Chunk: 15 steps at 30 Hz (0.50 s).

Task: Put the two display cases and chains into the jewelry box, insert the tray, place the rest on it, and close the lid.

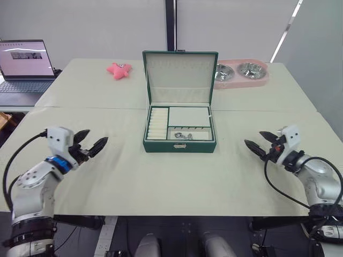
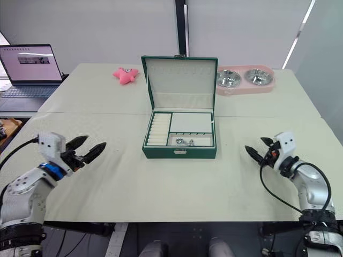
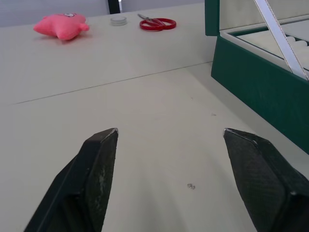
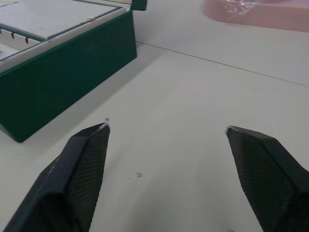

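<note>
Hovering released and empty above the pale table [image 1: 161, 187], the left gripper [image 1: 90, 143] and right gripper [image 1: 258, 144] flank the green rectangular jewelry box [image 1: 179, 145], which stands mid-table between them with its lid [image 1: 180, 69] upright, its cream tray [image 1: 188, 115] seated, and small metal pieces [image 1: 182, 135] in the front compartment. Remaining step, by judgement: closing; best done by pushing the lid's top edge forward and down evenly while the other gripper steadies the base.
</note>
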Each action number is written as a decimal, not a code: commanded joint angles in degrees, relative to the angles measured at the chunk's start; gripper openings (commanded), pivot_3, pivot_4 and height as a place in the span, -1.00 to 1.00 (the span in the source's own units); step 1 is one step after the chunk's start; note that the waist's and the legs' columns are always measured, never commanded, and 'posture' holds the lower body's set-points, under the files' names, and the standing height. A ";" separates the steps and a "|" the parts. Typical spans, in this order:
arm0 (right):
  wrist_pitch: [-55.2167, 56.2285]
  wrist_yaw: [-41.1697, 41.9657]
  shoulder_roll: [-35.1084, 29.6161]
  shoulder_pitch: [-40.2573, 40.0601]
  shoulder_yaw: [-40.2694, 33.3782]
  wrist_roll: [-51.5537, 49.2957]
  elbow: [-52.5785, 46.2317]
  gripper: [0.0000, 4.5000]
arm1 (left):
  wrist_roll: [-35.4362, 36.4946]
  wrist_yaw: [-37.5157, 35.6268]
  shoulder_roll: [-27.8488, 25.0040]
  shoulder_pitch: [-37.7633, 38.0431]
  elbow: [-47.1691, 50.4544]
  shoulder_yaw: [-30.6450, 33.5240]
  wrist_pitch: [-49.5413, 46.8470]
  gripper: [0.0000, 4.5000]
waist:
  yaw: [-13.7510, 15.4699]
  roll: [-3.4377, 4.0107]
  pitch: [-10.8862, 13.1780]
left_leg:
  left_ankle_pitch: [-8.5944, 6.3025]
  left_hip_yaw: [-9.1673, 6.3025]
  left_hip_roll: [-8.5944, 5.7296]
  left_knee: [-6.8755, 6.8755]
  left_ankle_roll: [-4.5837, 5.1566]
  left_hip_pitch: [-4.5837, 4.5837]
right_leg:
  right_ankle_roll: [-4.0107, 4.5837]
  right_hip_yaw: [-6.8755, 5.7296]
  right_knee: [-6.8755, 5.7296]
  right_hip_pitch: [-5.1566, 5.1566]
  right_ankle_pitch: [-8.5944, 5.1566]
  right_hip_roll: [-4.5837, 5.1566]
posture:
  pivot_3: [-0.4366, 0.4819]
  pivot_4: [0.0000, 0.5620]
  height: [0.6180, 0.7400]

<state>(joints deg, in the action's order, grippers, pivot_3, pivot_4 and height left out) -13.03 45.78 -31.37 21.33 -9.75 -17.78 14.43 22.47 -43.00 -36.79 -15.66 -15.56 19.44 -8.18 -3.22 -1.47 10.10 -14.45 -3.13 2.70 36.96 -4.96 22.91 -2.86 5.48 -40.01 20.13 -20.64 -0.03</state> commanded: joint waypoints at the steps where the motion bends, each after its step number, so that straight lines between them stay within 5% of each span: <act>1: 0.31 -0.44 1.48 4.19 2.74 1.42 1.06 0.23 | -1.26 0.79 1.00 -4.09 -1.92 -1.67 1.14 0.02 | -0.02 0.00 0.00 | 0.00 0.00 0.00 0.00 0.00 0.00 | 0.00 0.00 0.00 0.00 0.00 0.00 | -0.05 -0.47 1.00; 8: 4.38 -2.02 6.44 13.55 7.85 6.15 12.14 -0.59 | -5.48 0.56 4.77 -12.79 -9.64 -8.03 2.76 -0.99 | -0.04 0.00 0.00 | 0.01 0.00 -0.02 0.03 -0.01 0.00 | 0.00 -0.02 -0.02 0.02 0.00 0.01 | -0.05 -0.47 1.00; 12: 7.59 -3.75 9.34 18.66 9.32 8.57 19.31 -0.99 | -7.60 0.75 6.82 -17.52 -15.11 -10.21 4.62 -1.00 | -0.08 0.00 0.00 | 0.01 0.01 -0.02 0.04 -0.01 0.01 | 0.00 -0.02 -0.04 0.06 0.00 0.01 | -0.05 -0.47 1.00; 15: 9.43 -4.02 10.43 20.83 9.57 9.44 22.56 -0.99 | -8.29 0.25 7.86 -19.55 -18.17 -10.96 6.07 -1.00 | -0.14 0.00 0.00 | 0.03 0.03 -0.01 0.04 -0.05 0.01 | 0.00 -0.01 -0.06 0.07 0.00 0.02 | -0.05 -0.47 1.00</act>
<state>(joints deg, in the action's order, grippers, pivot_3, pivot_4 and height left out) -5.53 42.11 -20.81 40.82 0.25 -8.50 36.88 14.56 -42.21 -28.88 -34.43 -33.07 8.30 -3.77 -3.36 -1.47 10.10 -14.40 -3.10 2.69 37.00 -5.04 22.93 -2.85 5.46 -40.06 20.20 -20.63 -0.01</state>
